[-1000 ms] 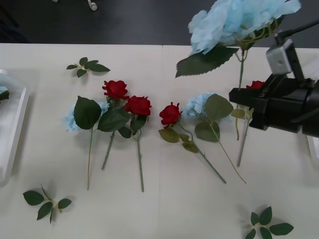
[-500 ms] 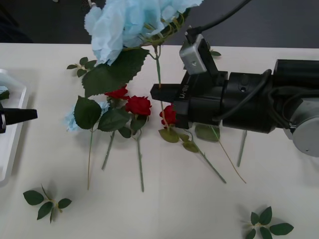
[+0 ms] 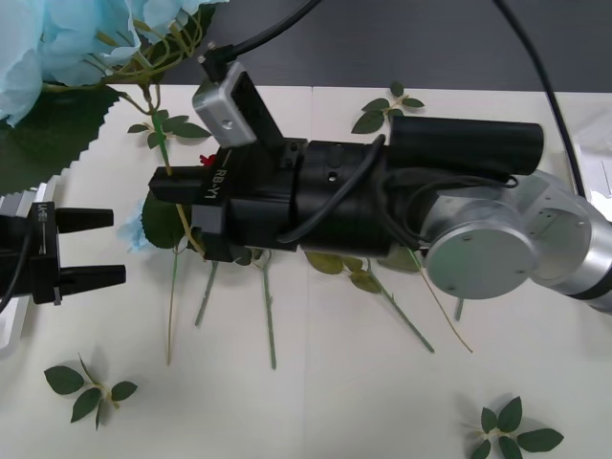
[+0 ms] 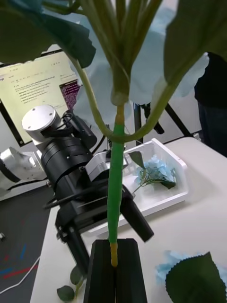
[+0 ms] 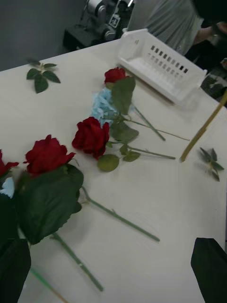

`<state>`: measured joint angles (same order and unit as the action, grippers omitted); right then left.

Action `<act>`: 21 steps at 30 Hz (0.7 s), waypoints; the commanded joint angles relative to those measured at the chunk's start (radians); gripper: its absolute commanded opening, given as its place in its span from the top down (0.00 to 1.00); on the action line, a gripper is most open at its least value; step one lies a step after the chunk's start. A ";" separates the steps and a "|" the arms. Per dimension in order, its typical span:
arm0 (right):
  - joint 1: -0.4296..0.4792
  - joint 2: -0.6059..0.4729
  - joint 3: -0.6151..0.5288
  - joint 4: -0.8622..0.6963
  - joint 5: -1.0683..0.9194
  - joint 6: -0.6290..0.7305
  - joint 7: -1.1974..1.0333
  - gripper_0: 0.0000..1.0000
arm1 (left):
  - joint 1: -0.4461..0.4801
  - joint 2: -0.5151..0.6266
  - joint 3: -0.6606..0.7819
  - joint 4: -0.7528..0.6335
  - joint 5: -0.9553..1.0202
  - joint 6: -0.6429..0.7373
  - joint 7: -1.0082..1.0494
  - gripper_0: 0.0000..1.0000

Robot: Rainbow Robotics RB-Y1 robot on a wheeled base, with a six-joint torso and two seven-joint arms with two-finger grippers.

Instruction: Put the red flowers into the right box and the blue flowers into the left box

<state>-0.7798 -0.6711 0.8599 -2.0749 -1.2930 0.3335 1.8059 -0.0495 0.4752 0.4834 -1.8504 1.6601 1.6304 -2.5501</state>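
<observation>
My right gripper (image 3: 182, 206) reaches across to the table's left side, shut on the green stem (image 4: 115, 199) of a blue flower. Its pale bloom (image 3: 57, 38) and big leaf hang high at the far left. My left gripper (image 3: 96, 249) is open, just beside the held stem, with nothing between its black fingers (image 5: 210, 265). The left box (image 4: 165, 196) holds one blue flower (image 4: 156, 173). Red flowers (image 5: 92, 137) and two more blue flowers (image 5: 101, 104) lie on the table, largely hidden behind my right arm in the front view. The right box (image 5: 161, 71) stands beyond them.
Bloomless leaf sprigs lie at the front left (image 3: 91, 387), front right (image 3: 516, 430), back middle (image 3: 387, 105) and back left (image 3: 167, 124). Loose stems (image 3: 268, 320) stick out from under my right arm. The left box's rim (image 3: 11, 330) is at the left edge.
My right arm has swept from the right side to the left, carrying the blue flower. My left gripper has come further in from the left edge, open.
</observation>
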 commanded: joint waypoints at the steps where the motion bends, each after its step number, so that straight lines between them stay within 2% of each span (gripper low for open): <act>1: -0.047 0.059 0.015 0.062 0.021 -0.004 0.069 1.00 | -0.015 -0.003 -0.025 -0.018 0.046 0.020 -0.073 0.00; 6: -0.075 0.102 0.031 0.121 0.027 -0.004 0.069 1.00 | -0.030 -0.009 -0.052 -0.018 0.072 0.037 -0.081 0.00; 21: -0.076 0.093 0.033 0.122 0.018 -0.004 0.064 1.00 | -0.053 -0.101 -0.095 -0.010 0.064 0.037 -0.081 0.00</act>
<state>-0.8316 -0.5692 0.9042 -1.9291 -1.2703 0.3344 1.8528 -0.0792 0.3891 0.3848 -1.8494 1.7193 1.6650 -2.6047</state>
